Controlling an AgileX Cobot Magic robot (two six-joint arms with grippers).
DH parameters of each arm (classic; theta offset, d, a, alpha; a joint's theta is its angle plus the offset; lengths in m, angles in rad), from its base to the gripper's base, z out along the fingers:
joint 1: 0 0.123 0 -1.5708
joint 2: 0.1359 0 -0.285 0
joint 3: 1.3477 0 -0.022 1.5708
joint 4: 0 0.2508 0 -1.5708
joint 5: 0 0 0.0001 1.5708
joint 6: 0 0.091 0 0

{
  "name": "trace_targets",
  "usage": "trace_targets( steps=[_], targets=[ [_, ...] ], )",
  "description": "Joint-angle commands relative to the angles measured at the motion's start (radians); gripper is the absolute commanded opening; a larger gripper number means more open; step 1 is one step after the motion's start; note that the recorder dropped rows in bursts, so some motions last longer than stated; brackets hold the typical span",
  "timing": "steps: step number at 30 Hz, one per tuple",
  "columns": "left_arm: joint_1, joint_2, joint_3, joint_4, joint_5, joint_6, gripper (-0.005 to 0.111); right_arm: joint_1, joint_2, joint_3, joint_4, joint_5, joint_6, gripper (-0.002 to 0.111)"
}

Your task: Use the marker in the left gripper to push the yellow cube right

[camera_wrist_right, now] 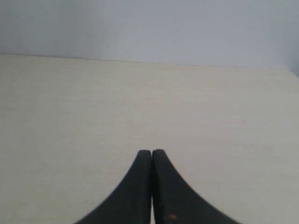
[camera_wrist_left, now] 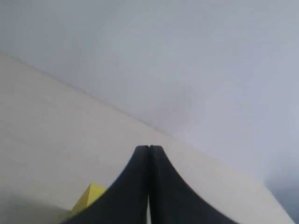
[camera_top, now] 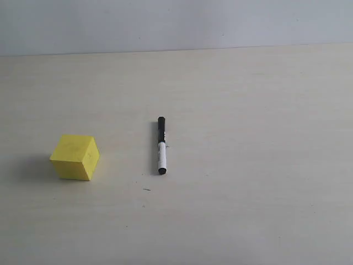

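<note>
The yellow cube (camera_top: 75, 157) rests on the pale table at the left of the exterior view. The marker (camera_top: 161, 145) lies flat near the middle, black cap toward the back wall, well to the cube's right and untouched. Neither arm shows in the exterior view. In the left wrist view my left gripper (camera_wrist_left: 149, 148) is shut with nothing between its fingers, and a corner of the yellow cube (camera_wrist_left: 88, 198) peeks out beside them. My right gripper (camera_wrist_right: 151, 152) is also shut and empty, pointing over bare table.
The pale wooden table (camera_top: 248, 165) runs back to a grey wall (camera_top: 176, 22). A few small dark specks (camera_top: 146, 189) mark the surface in front of the marker.
</note>
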Motion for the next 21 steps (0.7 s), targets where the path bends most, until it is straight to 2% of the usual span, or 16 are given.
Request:
trace_targets(
  steps=[1,4,6,8,10,11,15,18,21],
  targets=[
    [0.004,-0.006,0.001,-0.030,-0.282,-0.201,0.000,-0.004,-0.006,0.003,0.000,-0.002,-0.001,0.000],
    [0.004,-0.006,-0.014,-0.004,-0.450,-0.370,0.000,-0.004,-0.006,0.003,0.000,-0.002,-0.001,0.000],
    [0.004,-0.006,-0.098,0.065,-0.565,-0.419,0.000,-0.004,-0.006,0.003,0.000,-0.002,-0.001,0.000],
    [0.004,0.053,-0.253,0.129,-0.519,-0.362,0.000,-0.004,-0.006,0.003,0.000,-0.002,-0.001,0.000],
    [0.004,0.201,-0.460,0.217,-0.297,-0.289,0.000,-0.004,-0.006,0.003,0.000,-0.002,-0.001,0.000],
    [0.004,0.270,-0.519,0.248,-0.219,-0.275,0.000,-0.004,-0.006,0.003,0.000,-0.002,-0.001,0.000],
    [0.004,0.573,-0.810,0.390,0.256,-0.209,0.000,-0.004,-0.006,0.003,0.000,-0.002,-0.001,0.000],
    [0.004,0.810,-0.998,0.398,0.611,-0.107,0.000,-0.004,-0.006,0.003,0.000,-0.002,-0.001,0.000],
    [-0.012,1.041,-1.117,0.388,0.874,-0.038,0.000,-0.004,-0.006,0.003,0.000,-0.002,-0.001,0.000]
  ],
)
